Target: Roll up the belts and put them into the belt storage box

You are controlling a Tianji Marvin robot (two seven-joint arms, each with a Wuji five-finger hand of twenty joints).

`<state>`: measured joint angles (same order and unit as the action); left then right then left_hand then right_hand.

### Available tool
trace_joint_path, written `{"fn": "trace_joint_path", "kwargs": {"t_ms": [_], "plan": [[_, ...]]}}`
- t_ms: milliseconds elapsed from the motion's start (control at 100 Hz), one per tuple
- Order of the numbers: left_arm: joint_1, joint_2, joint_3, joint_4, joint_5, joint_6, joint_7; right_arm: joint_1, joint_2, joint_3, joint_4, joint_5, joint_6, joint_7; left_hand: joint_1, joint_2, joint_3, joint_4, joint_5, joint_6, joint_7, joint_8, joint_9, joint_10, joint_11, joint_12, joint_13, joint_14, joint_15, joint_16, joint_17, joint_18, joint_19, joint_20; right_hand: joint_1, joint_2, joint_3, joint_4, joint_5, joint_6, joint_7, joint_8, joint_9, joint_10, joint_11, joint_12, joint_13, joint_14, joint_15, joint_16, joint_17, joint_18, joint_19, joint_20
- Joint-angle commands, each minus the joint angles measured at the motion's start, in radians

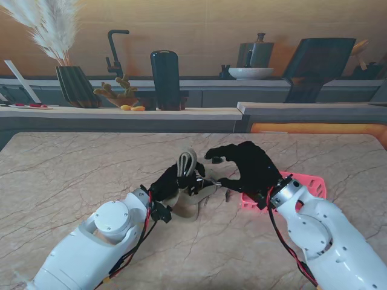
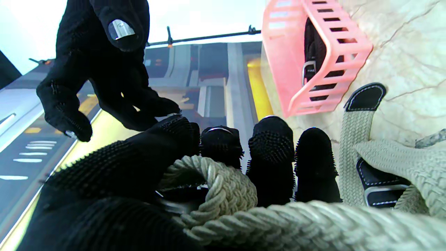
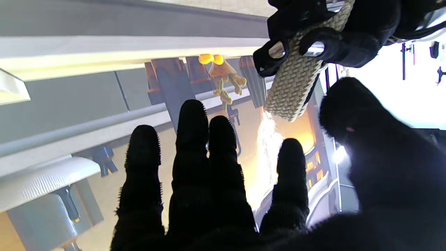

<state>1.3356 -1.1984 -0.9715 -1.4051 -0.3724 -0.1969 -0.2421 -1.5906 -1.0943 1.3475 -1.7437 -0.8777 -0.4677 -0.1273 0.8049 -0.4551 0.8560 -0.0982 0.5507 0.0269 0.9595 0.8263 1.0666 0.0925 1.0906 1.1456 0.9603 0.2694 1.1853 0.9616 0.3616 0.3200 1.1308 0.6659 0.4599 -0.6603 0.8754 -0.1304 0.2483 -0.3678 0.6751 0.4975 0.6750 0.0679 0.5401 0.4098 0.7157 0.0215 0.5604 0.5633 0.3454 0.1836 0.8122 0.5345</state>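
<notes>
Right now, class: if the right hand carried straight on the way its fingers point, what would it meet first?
Probably the woven belt held by the left hand. The right hand is open, fingers aimed that way, though depth is unclear.

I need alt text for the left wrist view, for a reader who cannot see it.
The left hand, in a black glove, is shut on a loop of beige woven belt. The right hand hovers open close by; a pink slatted box holding a dark belt sits beyond on the marble table.
</notes>
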Motion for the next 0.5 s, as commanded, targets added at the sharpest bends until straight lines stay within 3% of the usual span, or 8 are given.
{"fn": "trace_joint_path", "kwargs": {"t_ms": [0, 60, 120, 250, 350, 490], "plan": [[-0.004, 0.003, 0.009, 0.004, 0.007, -0.004, -0.006, -0.006, 0.010, 0.010, -0.010, 0.006, 0.006, 0.009, -0.021, -0.011, 0.092, -0.002, 0.025, -0.019, 0.035, 0.027, 0.038, -0.003, -0.003, -0.007, -0.007, 0.019, -0.011, -0.012, -0.016, 0.014, -0.005, -0.003, -0.034, 0.025, -0.036, 0.034, -0.088, 0.000, -0.035, -0.006, -0.050, -0.010, -0.037, -0.014, -0.002, -0.005, -0.036, -0.013, -0.007, -0.028, -0.030, 0.031], [-0.012, 0.008, 0.018, 0.011, 0.021, -0.011, -0.022, -0.003, 0.013, 0.014, -0.010, 0.029, 0.012, 0.042, -0.037, -0.018, 0.124, 0.008, 0.015, -0.021, 0.034, 0.066, 0.027, 0.032, -0.038, 0.003, -0.020, 0.026, -0.044, -0.022, -0.025, 0.013, -0.022, -0.009, -0.027, 0.031, -0.065, 0.037, -0.116, 0.013, -0.042, -0.005, -0.064, -0.011, -0.047, -0.019, 0.000, 0.002, -0.055, -0.017, -0.005, -0.027, -0.038, 0.040], [-0.020, 0.012, 0.027, 0.017, 0.034, -0.020, -0.034, 0.004, 0.015, 0.013, -0.006, 0.044, 0.020, 0.065, -0.045, -0.025, 0.141, 0.014, 0.005, -0.022, 0.041, 0.099, 0.020, 0.031, -0.061, 0.015, -0.031, 0.029, -0.066, -0.029, -0.030, 0.012, -0.030, -0.012, -0.023, 0.037, -0.086, 0.041, -0.152, 0.038, -0.052, -0.003, -0.085, -0.006, -0.056, -0.024, 0.003, 0.006, -0.074, -0.023, 0.002, -0.029, -0.046, 0.049], [-0.034, 0.020, 0.048, 0.027, 0.048, -0.033, -0.064, 0.028, 0.021, 0.007, 0.002, 0.067, 0.028, 0.119, -0.061, -0.035, 0.184, 0.034, -0.011, -0.020, 0.049, 0.155, 0.014, 0.023, -0.110, 0.023, -0.045, 0.040, -0.116, -0.050, -0.041, 0.010, -0.049, -0.019, -0.017, 0.039, -0.100, 0.042, -0.133, 0.065, -0.043, 0.006, -0.105, 0.009, -0.061, -0.030, 0.009, 0.012, -0.092, -0.029, 0.011, -0.025, -0.052, 0.056], [-0.048, 0.027, 0.069, 0.038, 0.075, -0.052, -0.077, 0.055, 0.029, -0.003, 0.008, 0.102, 0.030, 0.188, -0.066, -0.039, 0.198, 0.041, -0.017, -0.021, 0.049, 0.175, 0.011, 0.021, -0.131, 0.024, -0.052, 0.041, -0.134, -0.058, -0.045, 0.010, -0.056, -0.022, -0.011, 0.038, -0.103, 0.042, -0.091, 0.125, -0.043, 0.008, -0.127, 0.025, -0.067, -0.034, 0.012, 0.011, -0.102, -0.032, 0.017, -0.024, -0.057, 0.060], [-0.060, 0.034, 0.091, 0.048, 0.097, -0.070, -0.094, 0.104, 0.042, -0.028, 0.027, 0.185, 0.031, 0.299, -0.077, -0.047, 0.225, 0.055, -0.026, -0.024, 0.053, 0.202, 0.007, 0.019, -0.153, 0.026, -0.060, 0.041, -0.154, -0.067, -0.048, 0.009, -0.064, -0.026, 0.005, 0.037, -0.091, 0.040, -0.067, 0.156, -0.055, 0.009, -0.146, 0.024, -0.070, -0.037, 0.017, 0.007, -0.110, -0.034, 0.027, -0.030, -0.061, 0.064]]}}
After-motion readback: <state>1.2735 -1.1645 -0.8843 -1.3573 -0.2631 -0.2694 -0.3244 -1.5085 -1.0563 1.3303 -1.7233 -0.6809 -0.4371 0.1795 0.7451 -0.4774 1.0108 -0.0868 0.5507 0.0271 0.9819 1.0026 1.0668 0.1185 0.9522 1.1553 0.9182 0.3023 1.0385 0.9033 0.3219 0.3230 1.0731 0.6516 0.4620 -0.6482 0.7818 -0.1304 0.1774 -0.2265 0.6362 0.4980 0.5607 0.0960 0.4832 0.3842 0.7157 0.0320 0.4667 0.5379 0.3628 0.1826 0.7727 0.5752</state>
